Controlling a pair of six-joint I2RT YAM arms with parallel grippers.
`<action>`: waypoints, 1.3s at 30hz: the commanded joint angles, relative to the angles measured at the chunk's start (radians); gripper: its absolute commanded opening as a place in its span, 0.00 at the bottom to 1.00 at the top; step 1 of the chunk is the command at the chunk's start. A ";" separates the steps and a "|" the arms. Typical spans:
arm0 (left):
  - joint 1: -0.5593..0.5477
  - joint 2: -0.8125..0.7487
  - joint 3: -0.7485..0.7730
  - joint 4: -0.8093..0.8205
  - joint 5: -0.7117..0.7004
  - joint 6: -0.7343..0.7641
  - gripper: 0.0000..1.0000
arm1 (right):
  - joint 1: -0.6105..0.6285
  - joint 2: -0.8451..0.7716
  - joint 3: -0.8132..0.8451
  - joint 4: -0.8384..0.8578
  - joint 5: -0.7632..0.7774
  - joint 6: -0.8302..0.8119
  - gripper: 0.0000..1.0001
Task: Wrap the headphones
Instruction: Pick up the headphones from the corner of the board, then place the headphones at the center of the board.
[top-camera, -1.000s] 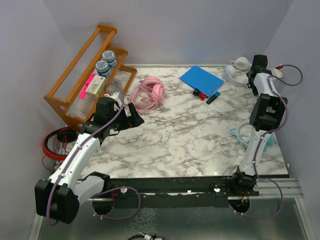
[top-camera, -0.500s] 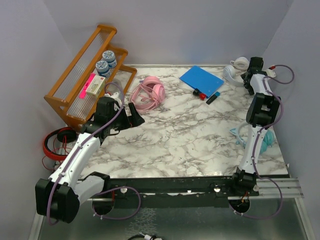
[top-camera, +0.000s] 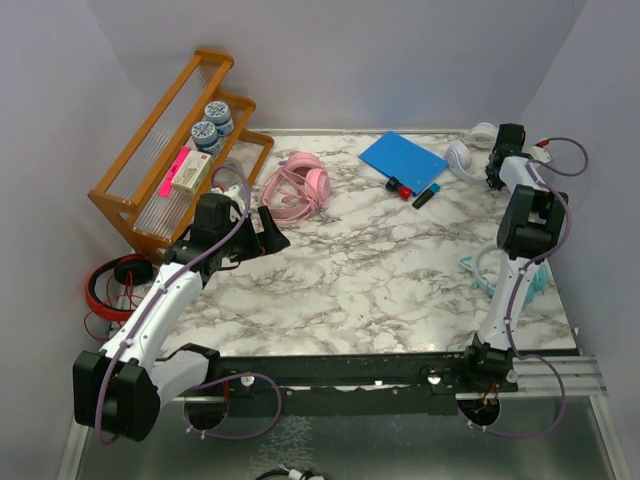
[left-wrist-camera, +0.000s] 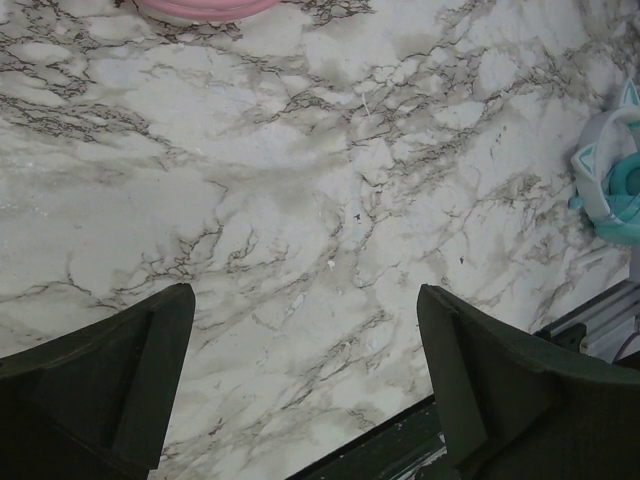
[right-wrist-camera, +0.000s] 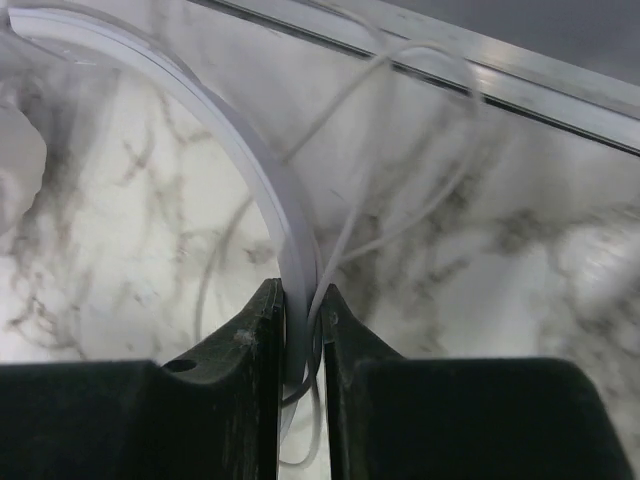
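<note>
The right claw is pinched tight on the thin band of the white headphones, at the far right corner of the bench. A thin white cord loops on the bench just beside the band. The left claw is wide open with nothing in it, above the left side of the bench. The pink headphones lie just past it, on the far left. The teal headphones lie on the right side, by the right arm.
</note>
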 joint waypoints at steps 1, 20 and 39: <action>-0.001 -0.012 0.007 0.018 0.028 0.013 0.99 | -0.004 -0.221 -0.158 0.087 0.097 -0.033 0.18; -0.013 0.001 0.067 0.007 0.062 0.026 0.99 | 0.144 -1.082 -0.843 0.656 -0.450 -0.581 0.11; -0.013 -0.060 0.239 -0.203 -0.140 0.151 0.99 | 0.780 -1.144 -0.934 0.142 -0.552 -0.974 0.07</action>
